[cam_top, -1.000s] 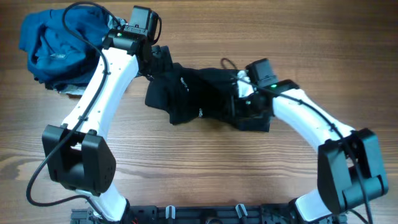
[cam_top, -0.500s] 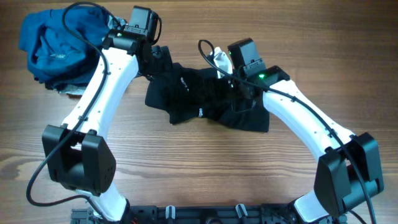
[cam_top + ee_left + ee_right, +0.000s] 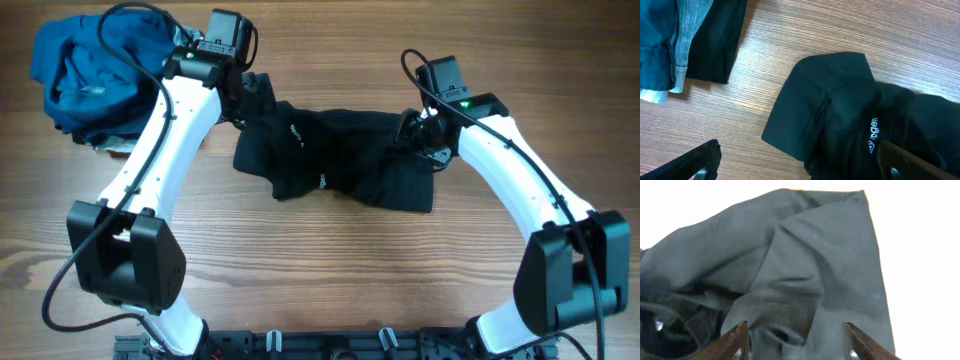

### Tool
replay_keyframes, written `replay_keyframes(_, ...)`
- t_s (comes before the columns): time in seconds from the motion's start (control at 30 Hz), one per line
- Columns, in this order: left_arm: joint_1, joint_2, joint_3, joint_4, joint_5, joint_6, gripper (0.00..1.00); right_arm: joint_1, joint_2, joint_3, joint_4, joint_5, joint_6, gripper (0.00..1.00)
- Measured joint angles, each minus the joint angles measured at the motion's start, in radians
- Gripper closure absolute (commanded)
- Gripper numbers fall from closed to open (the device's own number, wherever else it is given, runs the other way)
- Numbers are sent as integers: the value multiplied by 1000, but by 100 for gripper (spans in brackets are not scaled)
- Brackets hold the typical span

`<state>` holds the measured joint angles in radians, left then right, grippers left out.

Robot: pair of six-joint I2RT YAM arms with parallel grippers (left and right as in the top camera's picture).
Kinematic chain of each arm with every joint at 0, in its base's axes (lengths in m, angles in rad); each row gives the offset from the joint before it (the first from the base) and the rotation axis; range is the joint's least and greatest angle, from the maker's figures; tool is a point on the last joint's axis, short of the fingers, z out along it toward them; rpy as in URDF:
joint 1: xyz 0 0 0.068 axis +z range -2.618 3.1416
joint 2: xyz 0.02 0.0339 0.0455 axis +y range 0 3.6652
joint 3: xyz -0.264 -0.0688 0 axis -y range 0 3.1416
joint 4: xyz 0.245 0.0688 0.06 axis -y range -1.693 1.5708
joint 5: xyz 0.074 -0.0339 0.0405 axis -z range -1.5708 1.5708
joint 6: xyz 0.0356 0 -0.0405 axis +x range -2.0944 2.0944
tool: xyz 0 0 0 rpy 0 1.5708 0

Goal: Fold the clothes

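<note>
Black garment with white lettering, blue clothes pile, brown wood-grain table.

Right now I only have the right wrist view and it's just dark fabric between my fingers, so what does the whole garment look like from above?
Observer: The black garment lies rumpled across the middle of the wooden table, with both arms at its far edge.
Operator: Anything else on the table?
Observer: A blue clothes pile sits at the far left corner.
Operator: Any markings on the black one?
Observer: The left wrist view shows white lettering on it.
</note>
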<state>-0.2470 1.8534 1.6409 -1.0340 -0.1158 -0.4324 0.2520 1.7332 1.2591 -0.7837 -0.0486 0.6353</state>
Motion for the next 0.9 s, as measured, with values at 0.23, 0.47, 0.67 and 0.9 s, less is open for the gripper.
replay_keyframes(0.23, 1, 0, 0, 3, -30, 0, 0, 0, 84, -5, 108, -52, -21, 96)
replay_keyframes(0.47, 16, 0, 0, 10, -45, 0, 0, 6, 86, -10, 399, -181, -117, 94)
replay_keyframes(0.67, 18, 0, 0, 18, -45, 0, 0, 79, 101, -10, 507, -208, -159, 1)
replay_keyframes(0.9, 20, 0, 0, -38, -6, -1, 0, -20, 5, 57, 220, -251, -249, 1)
